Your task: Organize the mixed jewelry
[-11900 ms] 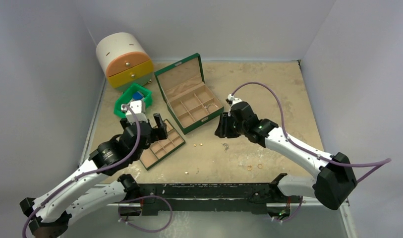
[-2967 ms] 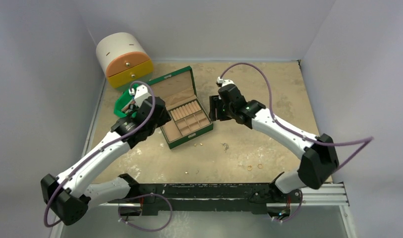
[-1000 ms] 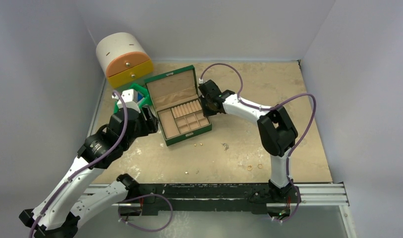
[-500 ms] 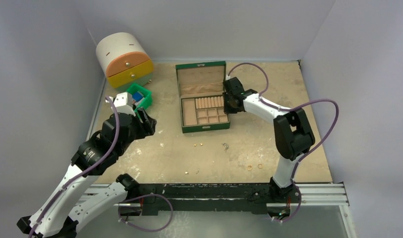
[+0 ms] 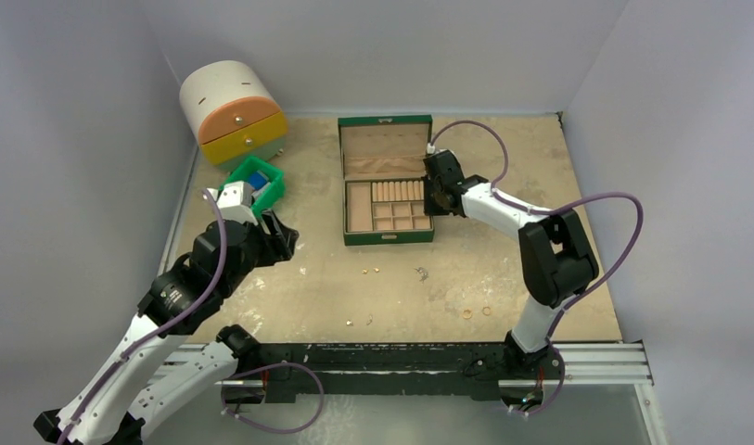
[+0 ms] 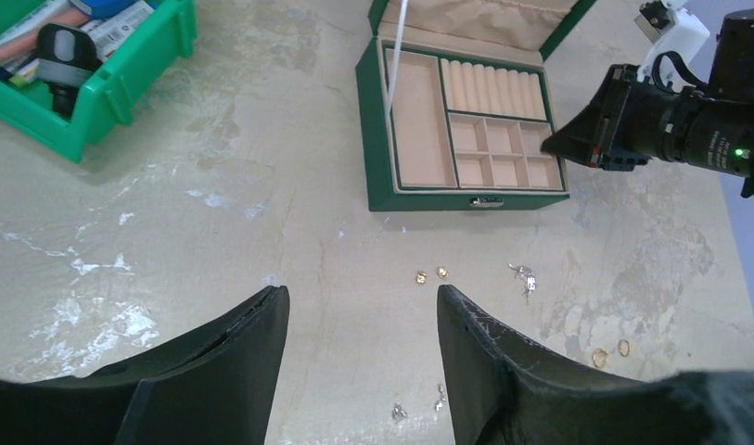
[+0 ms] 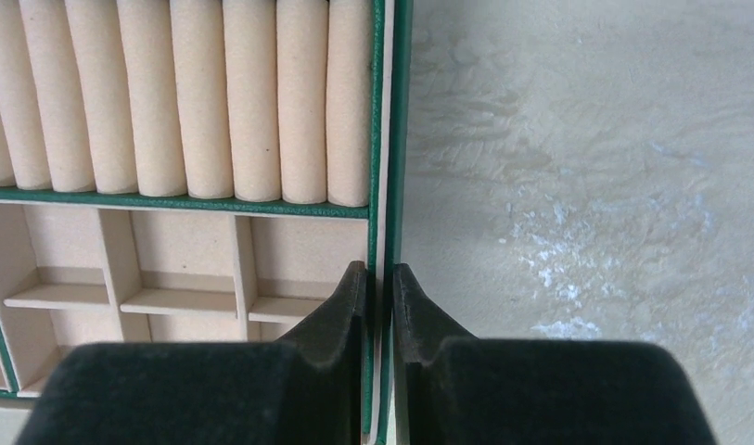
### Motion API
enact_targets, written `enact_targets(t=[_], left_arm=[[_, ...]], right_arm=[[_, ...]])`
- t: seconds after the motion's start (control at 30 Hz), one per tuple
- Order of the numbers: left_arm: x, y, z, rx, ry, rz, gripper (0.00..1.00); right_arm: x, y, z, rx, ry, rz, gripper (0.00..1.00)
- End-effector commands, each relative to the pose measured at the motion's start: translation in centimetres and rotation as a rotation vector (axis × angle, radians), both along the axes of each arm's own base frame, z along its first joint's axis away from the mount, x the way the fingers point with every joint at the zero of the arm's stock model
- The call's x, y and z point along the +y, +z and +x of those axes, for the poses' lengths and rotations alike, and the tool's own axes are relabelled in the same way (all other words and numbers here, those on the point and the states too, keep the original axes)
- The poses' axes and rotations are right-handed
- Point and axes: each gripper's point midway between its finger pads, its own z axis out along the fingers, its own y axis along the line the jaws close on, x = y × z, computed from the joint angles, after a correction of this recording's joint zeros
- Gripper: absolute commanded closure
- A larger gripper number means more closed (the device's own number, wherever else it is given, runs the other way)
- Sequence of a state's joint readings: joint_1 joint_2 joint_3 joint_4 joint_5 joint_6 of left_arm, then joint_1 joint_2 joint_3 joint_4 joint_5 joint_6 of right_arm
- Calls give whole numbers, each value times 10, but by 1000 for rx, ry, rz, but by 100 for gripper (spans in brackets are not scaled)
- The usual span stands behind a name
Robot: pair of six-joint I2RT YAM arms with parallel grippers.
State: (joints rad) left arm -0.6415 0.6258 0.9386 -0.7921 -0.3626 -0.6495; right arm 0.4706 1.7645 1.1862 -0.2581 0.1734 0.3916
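Beige counter (image 5: pixel 502 272) carried loose jewelry (image 6: pixel 441 273), right fingers (image 7: pixel 340 320) clamped on the box (image 7: pixel 389 139) wall, left fingers (image 6: pixel 229 357) apart, empty.

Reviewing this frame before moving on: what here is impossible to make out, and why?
- Loose jewelry pieces: too small in the top and left wrist views to make out fine detail.
- Green bin: contents cut off by the left wrist frame's top edge.
- Jewelry box: nearest compartments hidden behind the right pincer in the right wrist view.
- Drawer chest: drawers closed, contents unseen in the top view.
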Motion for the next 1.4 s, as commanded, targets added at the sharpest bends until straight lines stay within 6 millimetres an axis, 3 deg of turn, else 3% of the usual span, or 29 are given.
enact_targets(t=[0.0, 0.23, 0.6, 1.0, 1.23, 1.37], left_arm=[[-16, 10, 6, -52, -56, -54, 40], [-17, 0, 6, -46, -60, -59, 39], [-20, -2, 12, -56, -67, -42, 38], [-19, -8, 16, -68, -65, -16, 38], [-20, -10, 17, -64, -64, -18, 37], [-22, -13, 17, -54, -71, -13, 37]], right_arm=[[28, 21, 11, -103, 180, 56, 100], [49, 30, 9, -114, 269, 78, 100], [54, 31, 12, -67, 113, 152, 100], [57, 33, 16, -66, 86, 154, 100], [51, 54, 12, -90, 76, 151, 71], [45, 78, 6, -117, 67, 151, 63]])
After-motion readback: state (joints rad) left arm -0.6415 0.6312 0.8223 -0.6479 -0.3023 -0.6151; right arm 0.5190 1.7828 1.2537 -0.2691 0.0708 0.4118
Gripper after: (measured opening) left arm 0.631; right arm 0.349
